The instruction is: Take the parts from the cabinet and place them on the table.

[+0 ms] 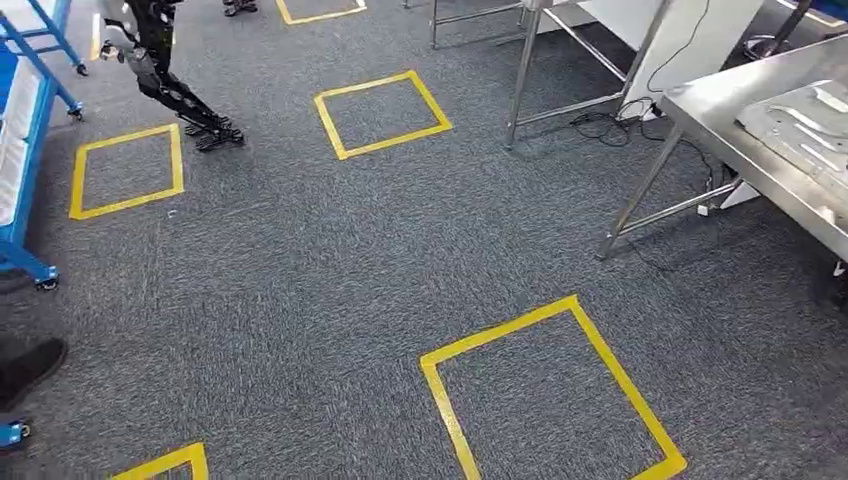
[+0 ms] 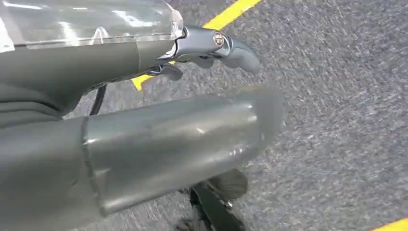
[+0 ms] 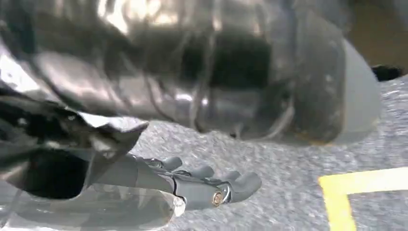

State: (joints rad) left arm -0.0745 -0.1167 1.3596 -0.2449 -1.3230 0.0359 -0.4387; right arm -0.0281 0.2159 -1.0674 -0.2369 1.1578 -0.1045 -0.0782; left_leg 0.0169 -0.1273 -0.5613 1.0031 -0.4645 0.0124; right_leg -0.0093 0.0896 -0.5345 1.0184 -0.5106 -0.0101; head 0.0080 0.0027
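A steel table stands at the right in the head view, and a flat grey metal part lies on it. A blue rack lines the left edge. In the left wrist view my left hand hangs over grey carpet, thumb and fingers stretched out with nothing between them. In the right wrist view my right hand also hangs over the carpet, its fingers slightly bent and apart, holding nothing.
Yellow tape squares mark the grey carpet. Another robot's legs stand at the far left. A person's dark shoe is by the rack's foot. A second steel frame and loose cables lie beyond the table.
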